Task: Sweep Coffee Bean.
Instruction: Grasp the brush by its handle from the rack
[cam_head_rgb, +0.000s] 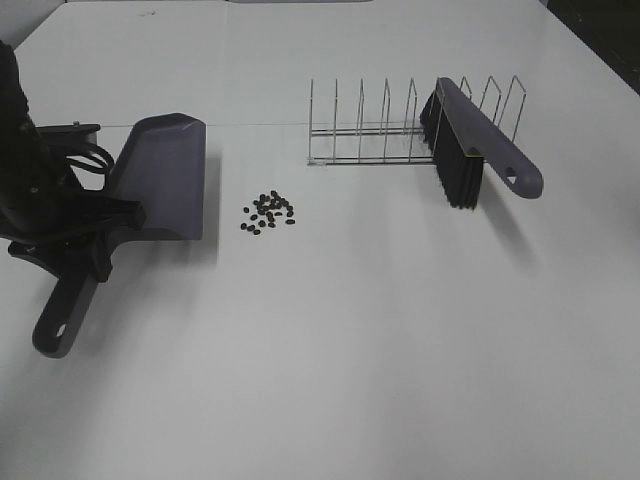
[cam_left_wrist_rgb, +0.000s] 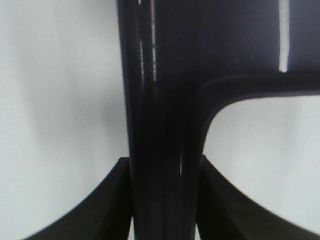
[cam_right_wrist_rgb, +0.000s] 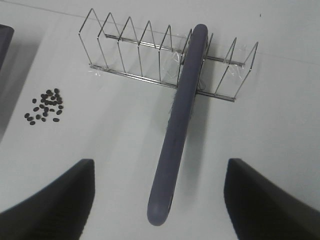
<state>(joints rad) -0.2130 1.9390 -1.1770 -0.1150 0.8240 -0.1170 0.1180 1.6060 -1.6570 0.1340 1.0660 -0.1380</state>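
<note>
On the left side of the white desk (cam_head_rgb: 380, 350), the left end effector (cam_head_rgb: 98, 240) is clamped tight on the neck of the purple-grey dustpan (cam_head_rgb: 165, 180), where the pan narrows into its handle. The left wrist view shows both dark fingers (cam_left_wrist_rgb: 107, 205) pressed against the sides of that stem, with no gap. The end of the handle, with its hanging hole, sticks out past the grip toward the near edge of the desk.

The coffee beans (cam_head_rgb: 268, 212) lie in a loose little cluster on the bare desk, near the dustpan's open lip but not touching it. They sit between the pan and the wire rack (cam_head_rgb: 370, 130).

A brush (cam_head_rgb: 480, 130) of the same purple-grey rests across the right part of the rack. Its dark bristles hang down in front and its handle points out toward the near right.

The right end effector (cam_right_wrist_rgb: 160, 162) is out of the high view. Its own wrist view shows the two fingers spread wide apart and holding nothing, with the end of the brush handle in line between them and touching neither.
</note>
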